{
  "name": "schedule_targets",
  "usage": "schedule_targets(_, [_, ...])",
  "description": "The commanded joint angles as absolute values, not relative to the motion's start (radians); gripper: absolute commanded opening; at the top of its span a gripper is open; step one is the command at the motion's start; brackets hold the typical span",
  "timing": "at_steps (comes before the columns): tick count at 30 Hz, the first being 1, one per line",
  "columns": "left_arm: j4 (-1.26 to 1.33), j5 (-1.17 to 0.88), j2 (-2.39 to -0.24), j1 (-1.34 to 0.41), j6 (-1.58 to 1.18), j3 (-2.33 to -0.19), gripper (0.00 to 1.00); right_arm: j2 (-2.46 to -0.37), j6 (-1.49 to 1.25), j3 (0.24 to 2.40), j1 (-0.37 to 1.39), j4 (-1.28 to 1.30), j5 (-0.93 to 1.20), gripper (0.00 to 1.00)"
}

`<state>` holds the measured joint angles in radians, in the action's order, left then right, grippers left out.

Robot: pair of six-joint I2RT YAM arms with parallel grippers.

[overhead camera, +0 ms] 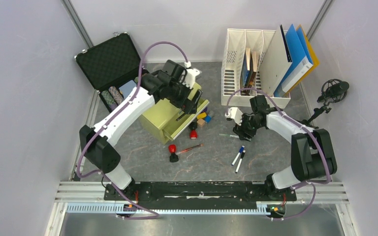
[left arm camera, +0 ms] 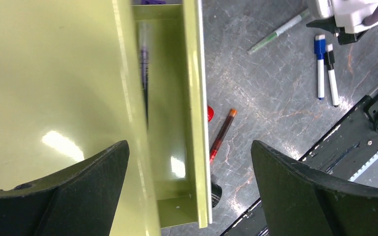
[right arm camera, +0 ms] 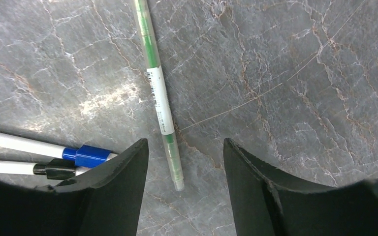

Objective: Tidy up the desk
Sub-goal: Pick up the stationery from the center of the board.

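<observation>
left claw wide over drawer rim | right claw parted astride green pen on desk

Nothing legible anywhere, folks. The one bit of print is in the right wrist view: a green pen runs down from the top centre of the frame and carries a white label around its middle. There's a barcode strip along the label's upper part and a row of tiny dark characters below it, all too small and blurred to read.
</observation>
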<state>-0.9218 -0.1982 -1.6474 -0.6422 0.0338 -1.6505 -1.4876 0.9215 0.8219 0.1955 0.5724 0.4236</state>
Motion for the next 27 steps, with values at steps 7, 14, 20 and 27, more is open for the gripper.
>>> schedule_targets(7, [-0.920, -0.383, -1.582, -0.446, 0.011, -1.700, 1.00, -1.542, 0.936, 0.804, 0.222, 0.499, 0.383, 0.55])
schedule_targets(14, [-0.914, -0.462, -1.572, -0.341, -0.032, -1.698, 1.00, -1.527, 0.942, 0.828, 0.222, 0.545, 0.379, 0.12])
schedule_targets(20, [-0.901, -0.469, -1.537, -0.267, -0.031, -1.709, 1.00, -1.473, 0.984, 0.981, 0.243, 0.691, 0.393, 0.00])
schedule_targets(27, [-0.896, -0.484, -1.524, -0.201, -0.038, -1.729, 1.00, -1.457, 1.120, 1.240, 0.342, 0.893, 0.415, 0.00])
